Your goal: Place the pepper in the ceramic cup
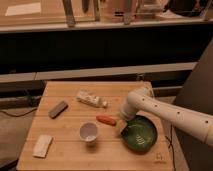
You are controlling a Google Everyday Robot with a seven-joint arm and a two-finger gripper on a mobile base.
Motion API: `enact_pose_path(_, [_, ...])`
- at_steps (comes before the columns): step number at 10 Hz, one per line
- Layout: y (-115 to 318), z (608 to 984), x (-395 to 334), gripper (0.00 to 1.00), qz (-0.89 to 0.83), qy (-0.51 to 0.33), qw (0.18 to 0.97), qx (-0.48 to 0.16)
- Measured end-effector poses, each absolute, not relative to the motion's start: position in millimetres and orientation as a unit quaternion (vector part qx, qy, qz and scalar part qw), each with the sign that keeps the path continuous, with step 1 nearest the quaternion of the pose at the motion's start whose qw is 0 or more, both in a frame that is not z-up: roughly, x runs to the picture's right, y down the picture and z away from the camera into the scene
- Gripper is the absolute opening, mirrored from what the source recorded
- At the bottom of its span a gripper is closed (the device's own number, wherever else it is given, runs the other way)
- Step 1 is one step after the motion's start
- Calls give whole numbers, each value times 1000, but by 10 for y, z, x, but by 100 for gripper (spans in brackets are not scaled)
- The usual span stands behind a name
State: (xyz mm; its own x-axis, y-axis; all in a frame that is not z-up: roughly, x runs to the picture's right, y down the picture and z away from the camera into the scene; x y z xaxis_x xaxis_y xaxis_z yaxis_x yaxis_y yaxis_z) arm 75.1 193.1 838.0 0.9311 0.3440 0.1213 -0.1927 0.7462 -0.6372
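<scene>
While resting flat on wooden table (70, 155): white packet (42, 145) at front left, dark grey block (58, 109) farther back. Ceramic cup (88, 132) upright near centre front; printed white oblong packet (91, 99) behind it. Pepper (105, 120) lying on table just right of cup, not inside. Gripper (120, 128) just beside pepper, at green bowl (139, 134) rim; grip on anything: cannot tell.

on the worktop (70, 155) the pepper (105, 120) lies behind and right of the ceramic cup (89, 132). the claw (119, 128) sits just right of the pepper, at the left rim of the bowl (141, 135). a packet (91, 99) lies behind the pepper.
</scene>
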Motion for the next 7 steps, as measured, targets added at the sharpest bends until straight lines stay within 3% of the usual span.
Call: enact_pose_path(7, [1884,8404,347,80,114,-131,931,-322])
